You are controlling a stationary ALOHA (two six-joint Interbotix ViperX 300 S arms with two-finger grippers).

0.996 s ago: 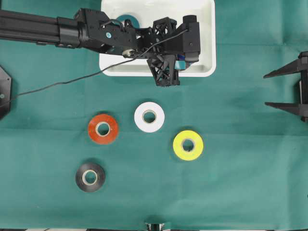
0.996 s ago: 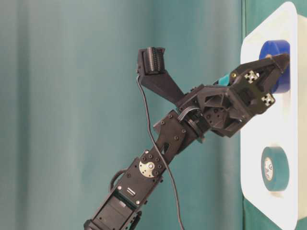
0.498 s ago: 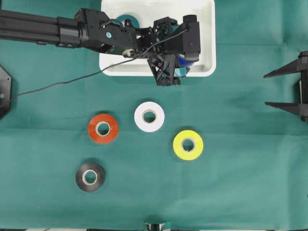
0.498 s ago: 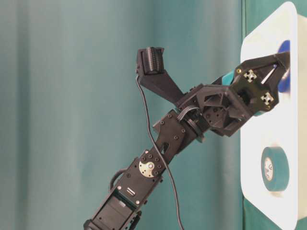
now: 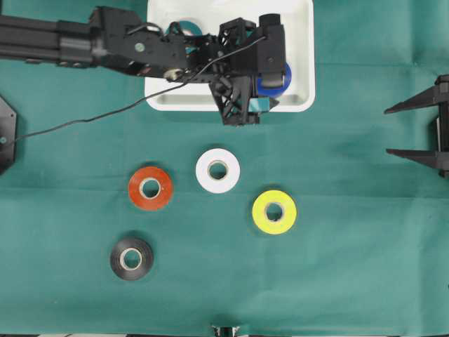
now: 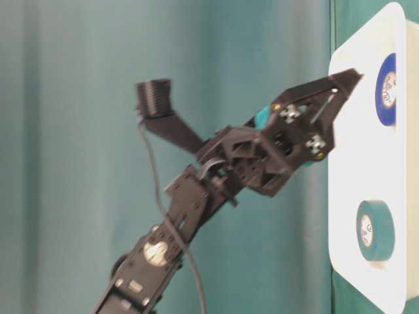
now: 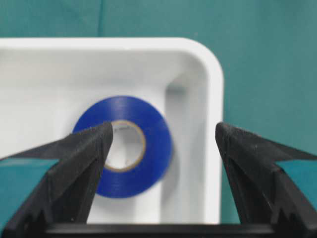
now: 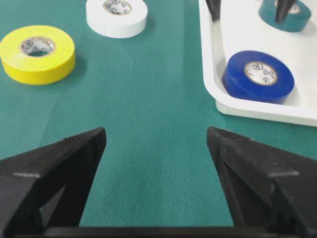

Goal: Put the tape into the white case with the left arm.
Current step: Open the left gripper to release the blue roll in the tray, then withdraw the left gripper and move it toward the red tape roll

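Note:
The blue tape lies flat in the white case, near its corner, apart from any finger. A teal tape lies in the same case, partly hidden under the arm in the overhead view. My left gripper hangs open above the blue tape. One finger is over the roll's hole and the other over the case's rim. Far right, my right gripper stands open over bare cloth, holding nothing.
On the green cloth in front of the case lie a white tape, a yellow tape, an orange tape and a black tape. The left arm's cable trails to the left.
The left gripper has opened and let go of the blue tape, which now lies flat in the case. The gripper has lifted away from it. The right arm has not moved.

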